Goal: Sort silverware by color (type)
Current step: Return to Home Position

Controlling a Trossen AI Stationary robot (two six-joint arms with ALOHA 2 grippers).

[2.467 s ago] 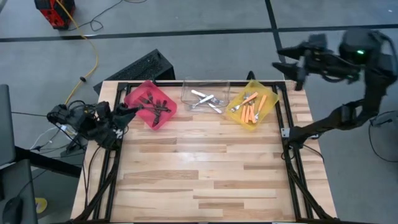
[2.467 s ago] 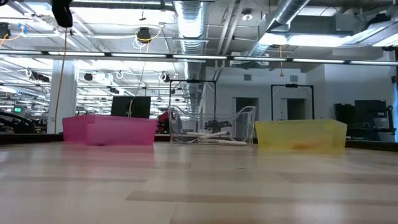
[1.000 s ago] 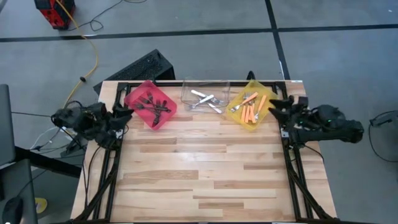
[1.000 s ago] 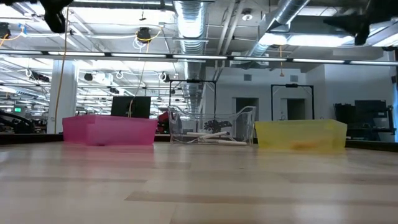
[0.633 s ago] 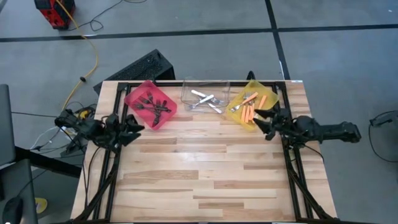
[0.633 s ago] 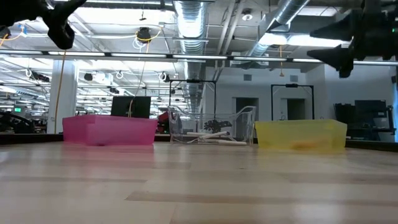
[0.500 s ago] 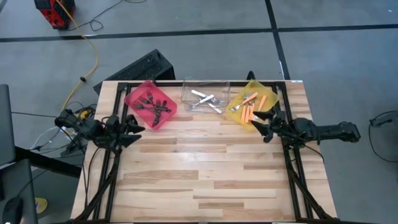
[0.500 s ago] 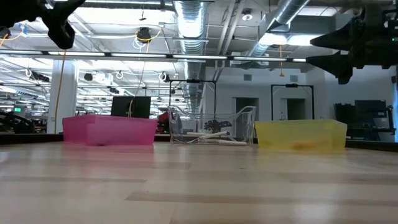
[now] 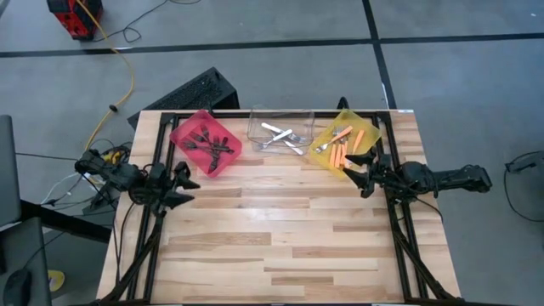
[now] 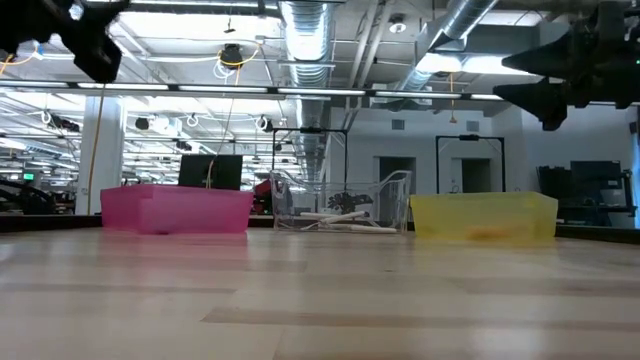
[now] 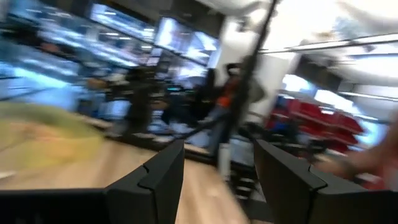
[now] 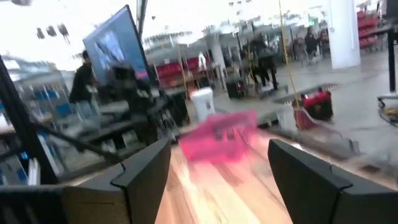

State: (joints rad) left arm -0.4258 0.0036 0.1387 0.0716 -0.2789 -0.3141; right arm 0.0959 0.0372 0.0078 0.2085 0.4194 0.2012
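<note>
Though right tool (image 9: 354, 170) barely shifted, left tool (image 9: 189, 184) swung slightly, both spread, empty.

Forks (image 9: 209, 143) lie in 3 bins (image 9: 228, 163) in a row at the table's (image 9: 280, 238) far edge.

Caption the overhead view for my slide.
Black forks in pink bin, silver forks in clear bin, orange forks in yellow bin; left hand and right hand open at table edges.

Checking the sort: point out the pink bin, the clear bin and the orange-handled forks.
pink bin (image 9: 179, 133), high view, left corner.
clear bin (image 9: 252, 127), high view, left wall.
orange-handled forks (image 9: 340, 155), high view, an orange handle.
</note>
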